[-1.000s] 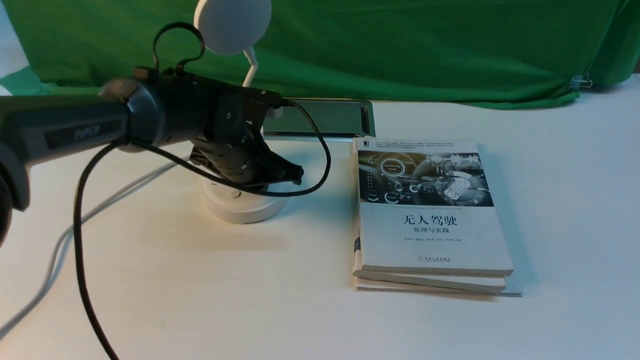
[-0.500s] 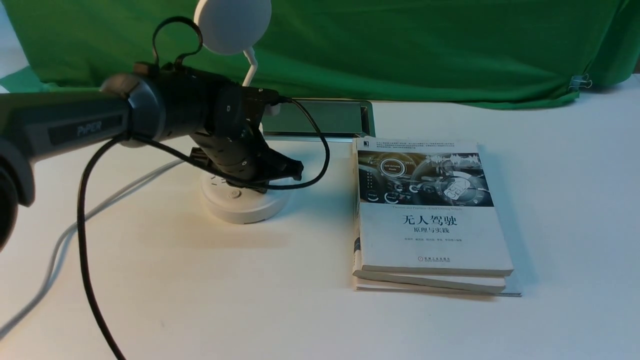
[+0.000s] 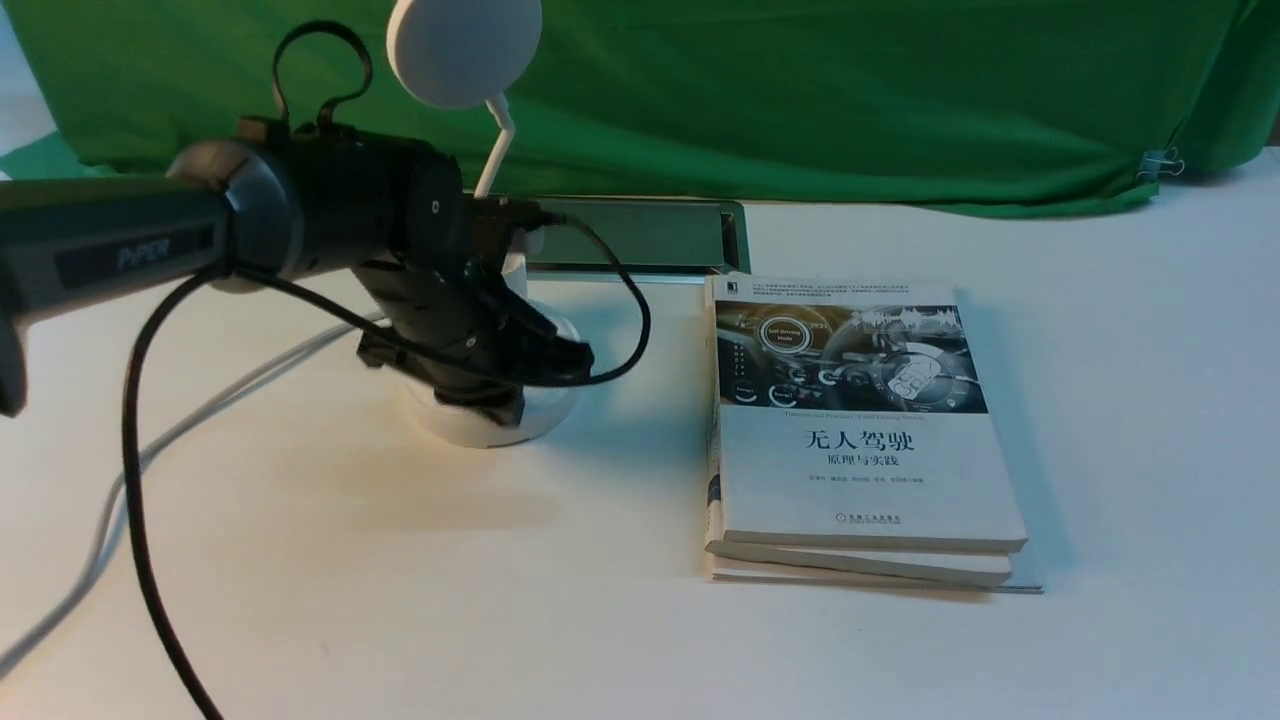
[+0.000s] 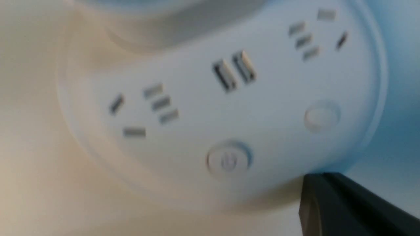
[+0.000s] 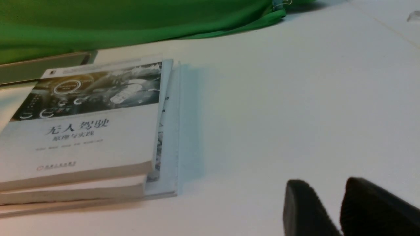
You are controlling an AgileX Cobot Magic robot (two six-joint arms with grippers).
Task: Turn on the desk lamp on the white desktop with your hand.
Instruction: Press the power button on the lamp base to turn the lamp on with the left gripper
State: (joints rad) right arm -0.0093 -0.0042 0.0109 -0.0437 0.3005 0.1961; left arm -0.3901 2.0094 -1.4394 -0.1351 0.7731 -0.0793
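Observation:
The desk lamp stands at the back left of the white desktop (image 3: 1120, 420), its disc head (image 3: 465, 50) unlit above the thin neck (image 3: 497, 140). My left gripper (image 3: 570, 360), the hand, hangs low over the round base (image 3: 480, 428) and hides its front top. In the left wrist view the base (image 4: 197, 111) fills the frame with a power button (image 4: 228, 160), a second button (image 4: 322, 115) and USB ports (image 4: 233, 70). The shut left gripper (image 4: 315, 190) sits at the base's rim, beside the power button. My right gripper (image 5: 329, 185) rests slightly open and empty.
A stack of books (image 3: 860, 430) lies right of the lamp and shows in the right wrist view as well (image 5: 82, 131). The metal-framed cable slot (image 3: 640, 240) sits behind the base. The lamp's grey cord (image 3: 200, 410) trails left. Green cloth (image 3: 800, 100) hangs at the back.
My left arm has shifted a little to the left. The gripper now covers the front of the base, where a button showed before. The lamp head stays unlit.

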